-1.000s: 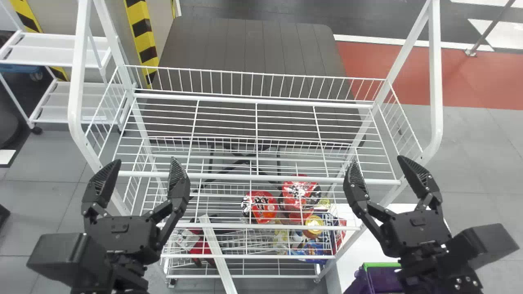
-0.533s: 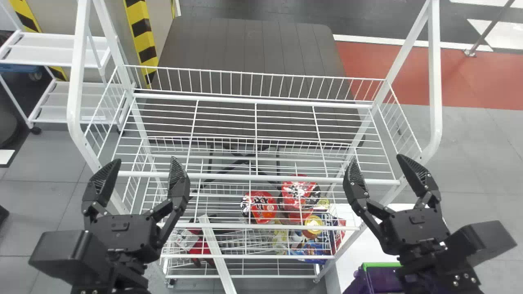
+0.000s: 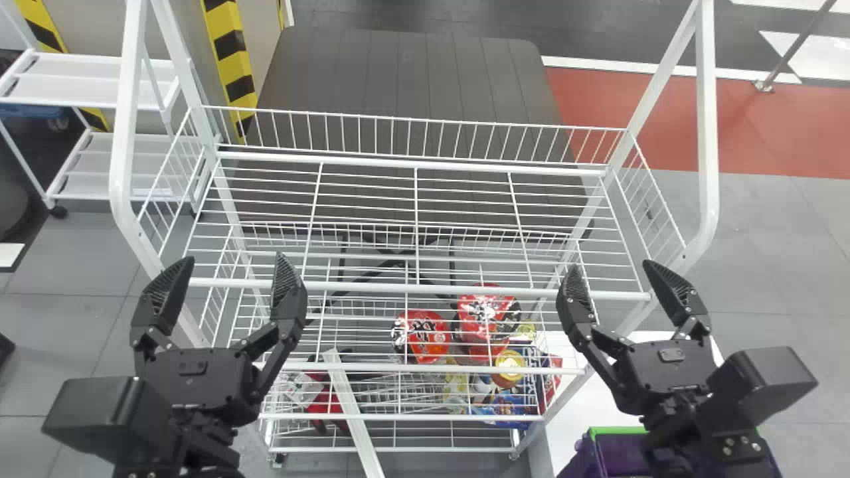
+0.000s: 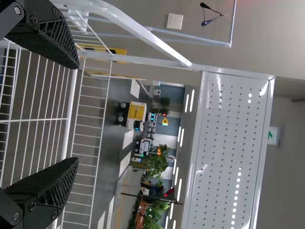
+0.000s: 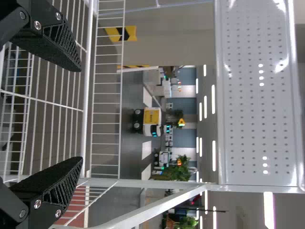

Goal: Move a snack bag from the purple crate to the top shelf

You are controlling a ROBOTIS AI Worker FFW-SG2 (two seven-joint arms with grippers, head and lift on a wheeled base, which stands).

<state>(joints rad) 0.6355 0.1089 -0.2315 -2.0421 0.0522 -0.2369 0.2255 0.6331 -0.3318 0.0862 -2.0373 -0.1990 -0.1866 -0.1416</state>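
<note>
Above the grey floor (image 3: 764,252), by a white wire rack (image 3: 425,288), the left claw (image 3: 234,260) and right claw (image 3: 611,265) gape wide, empty.

Print on the red packages (image 3: 428,337) and the green-and-white sign (image 4: 273,135) is not legible. Yellow-and-black hazard striping (image 3: 230,48) marks the wall (image 3: 261,46) beyond the shelf rack (image 3: 372,287).

Glossy coated metal, crinkled film, matt black plastic.
The wire rack (image 3: 425,288) looks smoothly painted; the perforated panel (image 4: 233,143) shines like lacquered sheet metal. Red packets (image 3: 490,311) gleam in wrinkled film, the purple crate (image 3: 584,458) is plastic, and left hand (image 3: 236,259) and right hand (image 3: 609,265) are matt, with ribbed fingers (image 4: 52,40).
</note>
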